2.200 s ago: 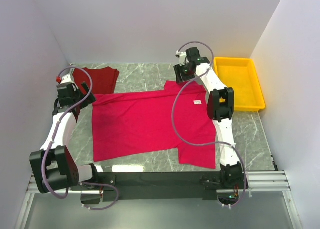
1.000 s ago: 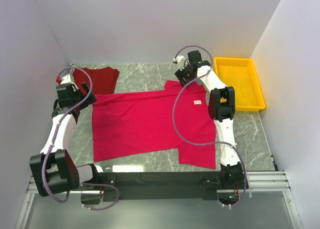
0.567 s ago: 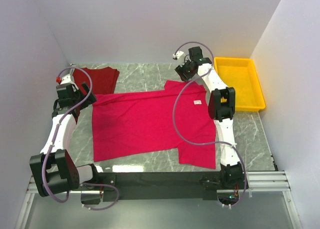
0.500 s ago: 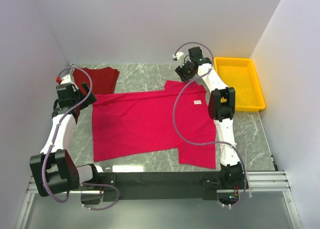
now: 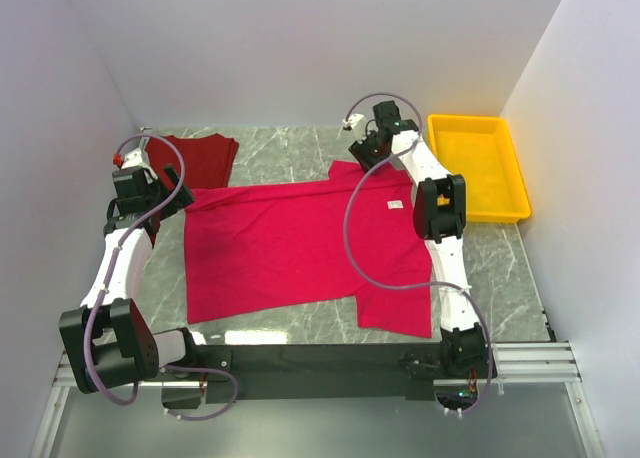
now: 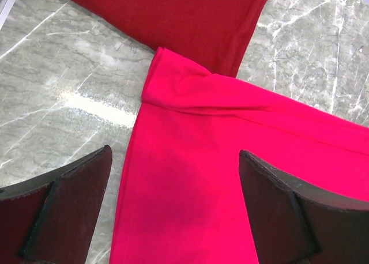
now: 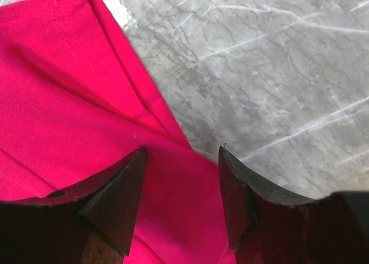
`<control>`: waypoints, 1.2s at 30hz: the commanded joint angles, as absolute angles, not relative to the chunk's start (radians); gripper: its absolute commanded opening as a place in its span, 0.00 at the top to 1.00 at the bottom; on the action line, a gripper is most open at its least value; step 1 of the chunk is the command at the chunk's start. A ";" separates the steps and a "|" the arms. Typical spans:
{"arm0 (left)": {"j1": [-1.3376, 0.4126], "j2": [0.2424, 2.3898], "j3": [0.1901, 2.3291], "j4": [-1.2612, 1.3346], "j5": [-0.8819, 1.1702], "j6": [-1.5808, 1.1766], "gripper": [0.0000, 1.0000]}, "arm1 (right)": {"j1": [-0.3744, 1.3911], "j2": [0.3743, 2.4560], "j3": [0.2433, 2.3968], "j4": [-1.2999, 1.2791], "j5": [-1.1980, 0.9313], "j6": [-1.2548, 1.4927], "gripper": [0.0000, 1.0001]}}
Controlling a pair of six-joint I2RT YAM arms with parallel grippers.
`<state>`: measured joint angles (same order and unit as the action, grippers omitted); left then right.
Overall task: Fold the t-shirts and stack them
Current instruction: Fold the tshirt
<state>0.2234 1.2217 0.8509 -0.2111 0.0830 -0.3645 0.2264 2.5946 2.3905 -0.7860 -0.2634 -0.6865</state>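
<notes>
A crimson-pink t-shirt [image 5: 300, 243] lies spread flat on the marble table, its white neck tag [image 5: 395, 206] near the right side. A darker brick-red t-shirt [image 5: 200, 158] lies folded at the back left. My left gripper [image 5: 180, 196] hovers over the pink shirt's far left corner, and in the left wrist view the left gripper [image 6: 174, 153] is wide open above the cloth [image 6: 190, 189]. My right gripper [image 5: 362, 150] is at the pink shirt's far right sleeve. In the right wrist view the right gripper [image 7: 181, 150] stands open astride the sleeve's edge [image 7: 173, 183].
A yellow plastic tray [image 5: 465, 119] stands at the back right, close beside the right arm. White walls close in the table on the left, back and right. Bare marble [image 5: 290, 148] shows between the dark shirt and the right gripper.
The right wrist has shifted slightly at the pink shirt's far right sleeve and its jaws have narrowed a little. The left arm and both shirts have stayed put.
</notes>
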 commanded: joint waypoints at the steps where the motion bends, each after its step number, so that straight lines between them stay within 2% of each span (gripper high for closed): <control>1: 0.227 1.210 0.847 -0.209 0.098 -0.377 0.05 | 0.245 2.617 2.422 -0.822 -0.241 -0.701 0.41; 3: 0.226 1.210 0.845 -0.210 0.097 -0.377 0.04 | 0.244 2.619 2.422 -0.821 -0.242 -0.701 0.44; 4: 0.225 1.212 0.847 -0.209 0.095 -0.377 0.04 | 0.244 2.615 2.412 -0.816 -0.242 -0.700 0.48; 5: 0.225 1.210 0.847 -0.210 0.097 -0.377 0.05 | 0.242 2.612 2.408 -0.810 -0.244 -0.701 0.55; 7: 0.227 1.215 0.848 -0.210 0.098 -0.379 0.05 | 0.242 2.603 2.395 -0.804 -0.248 -0.703 0.76; 10: 0.227 1.216 0.850 -0.207 0.104 -0.380 0.05 | 0.242 2.582 2.372 -0.781 -0.259 -0.709 0.89; 13: 0.227 1.218 0.853 -0.207 0.106 -0.382 0.05 | 0.239 2.560 2.358 -0.761 -0.279 -0.703 0.94; 26: 0.225 1.210 0.853 -0.207 0.110 -0.383 0.05 | 0.219 2.229 2.000 -0.430 -0.385 -0.626 1.00; 36: 0.227 1.206 0.851 -0.209 0.129 -0.377 0.05 | 0.218 2.120 1.823 -0.428 -0.451 -0.682 1.00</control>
